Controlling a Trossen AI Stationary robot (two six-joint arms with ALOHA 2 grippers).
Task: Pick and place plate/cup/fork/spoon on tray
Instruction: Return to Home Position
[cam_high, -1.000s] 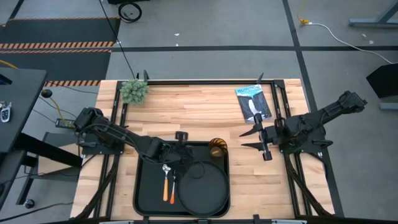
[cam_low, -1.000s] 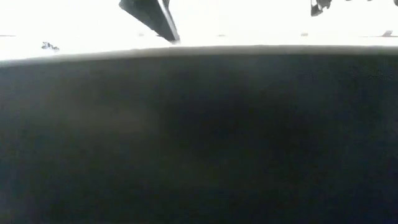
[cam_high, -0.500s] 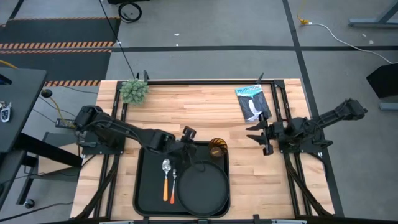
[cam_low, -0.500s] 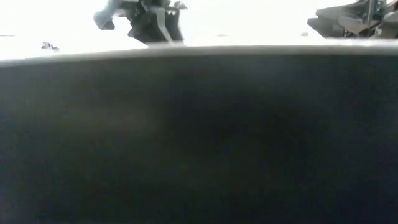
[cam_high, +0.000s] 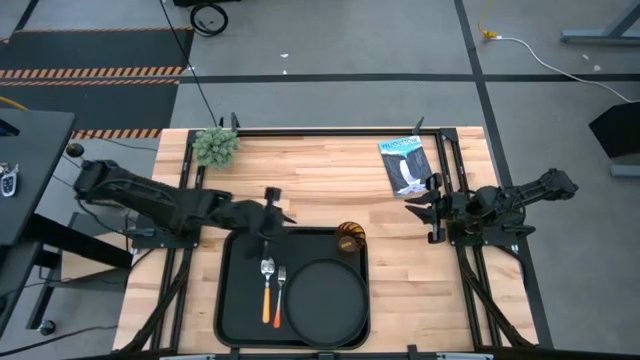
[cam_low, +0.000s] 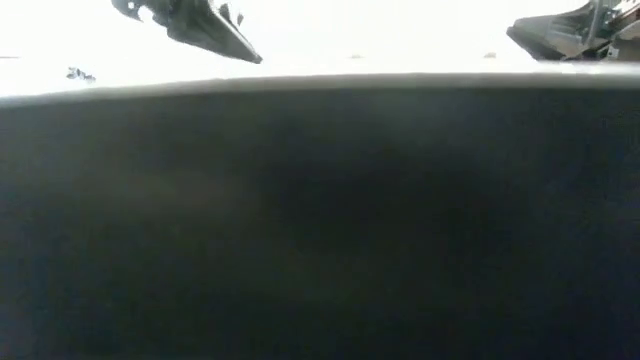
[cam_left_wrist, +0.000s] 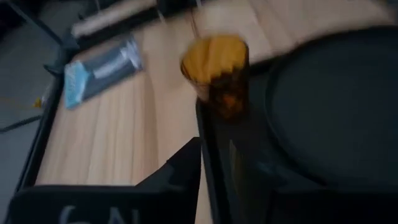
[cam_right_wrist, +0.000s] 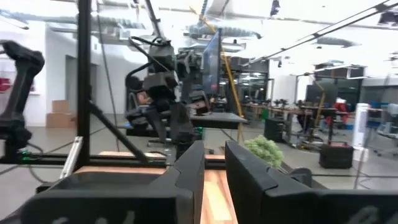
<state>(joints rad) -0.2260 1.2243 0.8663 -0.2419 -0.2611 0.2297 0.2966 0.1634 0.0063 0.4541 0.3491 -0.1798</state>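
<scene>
The black tray lies at the table's near middle. On it lie the round black plate, the spoon and the fork, side by side left of the plate, handles toward the near edge. The amber cup stands upright in the tray's far right corner and also shows in the left wrist view. My left gripper is open and empty, just beyond the tray's far left rim. My right gripper hovers empty at the right of the table, its fingers a narrow gap apart.
A small green plant stands at the far left corner. A dark packet lies at the far right. The tray's near wall fills the low view. Bare wood lies between the tray and the far edge.
My left gripper has drawn back from above the tray's left part, where the spoon and fork lie, toward the far edge and then toward the left edge. My right gripper has pulled back a little toward the right edge. The things on the tray have stayed put.
</scene>
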